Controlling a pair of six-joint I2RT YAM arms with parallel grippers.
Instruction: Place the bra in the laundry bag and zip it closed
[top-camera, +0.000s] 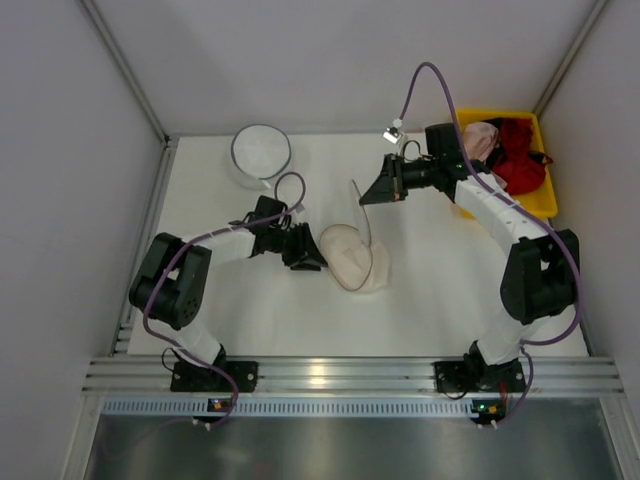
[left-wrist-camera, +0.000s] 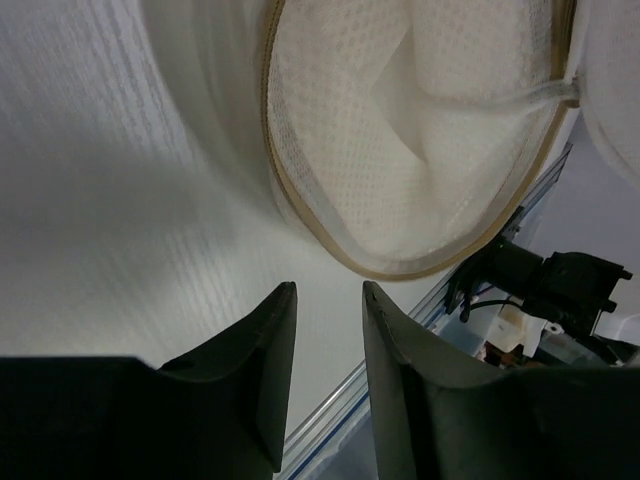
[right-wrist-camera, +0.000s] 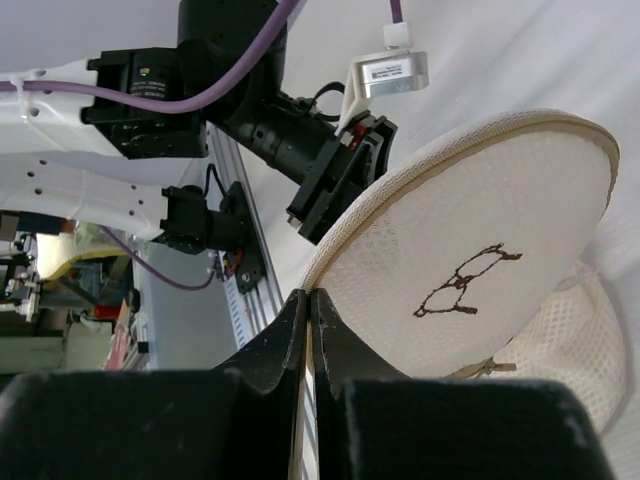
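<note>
**Bright red lace bra not yet bagged; pouch lid held up**

On the white worktop, your right end effector is pressed together on the pale rim of the round white mesh laundry bag. It holds the lid, the face with the small dark mark, tilted up off the lower half. Your left end effector hovers just beside the bag's open mouth, fingers spread with nothing between them. The bra lies in the yellow plastic bin at the far right corner, well apart from the bag and bunched with other garments.

The step in hand looks like keeping the mouth open for loading.
- Keep the right pinch on the rim rather than the mesh, so the lid cannot sag.
- The bin is on the right arm's side, so you will likely want the left end effector to take the rim before the right lets go.
- Pick the bra at a cup rather than a thin strap, or its neighbours may come along.

Count:
- one worktop
- two arms
- one yellow bin
- two round mesh bags, the second a dark-rimmed one at the far left
- one red bra
- one pale pink garment
- one dark scrap, too small to identify
</note>
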